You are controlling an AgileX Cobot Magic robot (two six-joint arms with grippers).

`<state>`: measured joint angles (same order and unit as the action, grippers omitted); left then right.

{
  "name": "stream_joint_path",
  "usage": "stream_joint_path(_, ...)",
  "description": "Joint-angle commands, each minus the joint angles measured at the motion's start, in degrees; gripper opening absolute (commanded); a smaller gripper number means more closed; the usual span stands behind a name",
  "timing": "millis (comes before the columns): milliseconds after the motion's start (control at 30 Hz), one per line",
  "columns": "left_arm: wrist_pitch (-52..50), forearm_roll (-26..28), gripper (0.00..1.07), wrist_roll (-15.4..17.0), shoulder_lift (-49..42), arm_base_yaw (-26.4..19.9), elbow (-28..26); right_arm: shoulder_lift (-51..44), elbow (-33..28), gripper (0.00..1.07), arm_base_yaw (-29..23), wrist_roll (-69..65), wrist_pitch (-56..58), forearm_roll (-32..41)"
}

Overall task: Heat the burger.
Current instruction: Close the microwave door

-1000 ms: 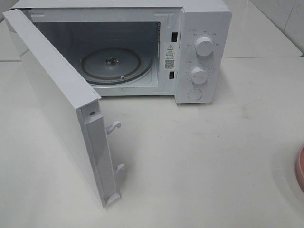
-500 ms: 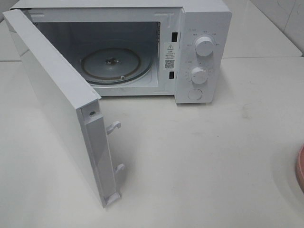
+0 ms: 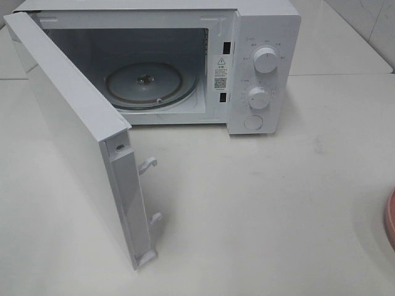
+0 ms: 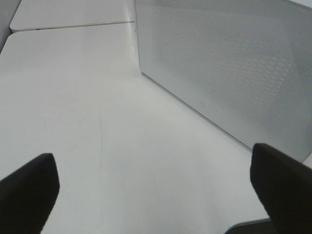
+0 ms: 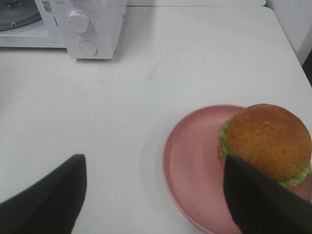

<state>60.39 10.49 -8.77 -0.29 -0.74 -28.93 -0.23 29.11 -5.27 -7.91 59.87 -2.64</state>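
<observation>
On the white tabletop (image 3: pixel 296 203), a white microwave (image 3: pixel 262 37) stands at the far side with its door (image 3: pixel 74 129) swung fully out to the left, the glass turntable (image 3: pixel 145 83) inside bare — a cavity made ready, by my reading, to take the food. From my remote station I see neither arm in the high view. The burger (image 5: pixel 267 141) sits well off to the right on a round pink plate (image 5: pixel 190 161), only the plate's rim (image 3: pixel 390 219) creeping into the high camera's right edge. My right gripper (image 5: pixel 156 195) hangs above the table just beside the plate, its dark fingers (image 5: pixel 258 200) spread wide with nothing between them; one fingertip overlaps the bun in the wrist view, though I cannot tell whether it touches. My left gripper (image 4: pixel 156 195) is likewise spread and empty, poised over bare table near the outer, perforated face of the open door — kept out of the loading path, I judge. With the door already open, the burger has yet to be lifted; I would take the plate or bun next and carry it left to the turntable.
</observation>
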Motion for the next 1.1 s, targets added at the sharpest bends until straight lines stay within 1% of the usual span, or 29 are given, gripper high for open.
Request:
stream_joint_path(33,-0.7,0.1,1.0,0.2,-1.1,-0.2,0.2,-1.5,0.0,0.75,0.5,0.9,-0.4,0.2)
stream_joint_path(767,-0.8,0.5,1.0,0.2,-1.0,-0.2,0.2,-1.5,0.0,0.75,0.5,0.9,-0.4,0.2)
stream_joint_path(933,-3.4,0.5,1.0,0.2,0.0,-0.2,-1.4,-1.5,0.0,0.75,0.5,0.9,-0.4,0.2)
stream_joint_path(1033,-5.6,0.5,0.97,0.2,2.2,-0.2,-1.7,-1.5,0.0,0.75,0.5,0.9,-0.4,0.2)
stream_joint_path(1100,-7.7,0.5,0.9,0.2,5.0,-0.2,-1.5,-1.5,0.0,0.75,0.5,0.9,-0.4,0.2)
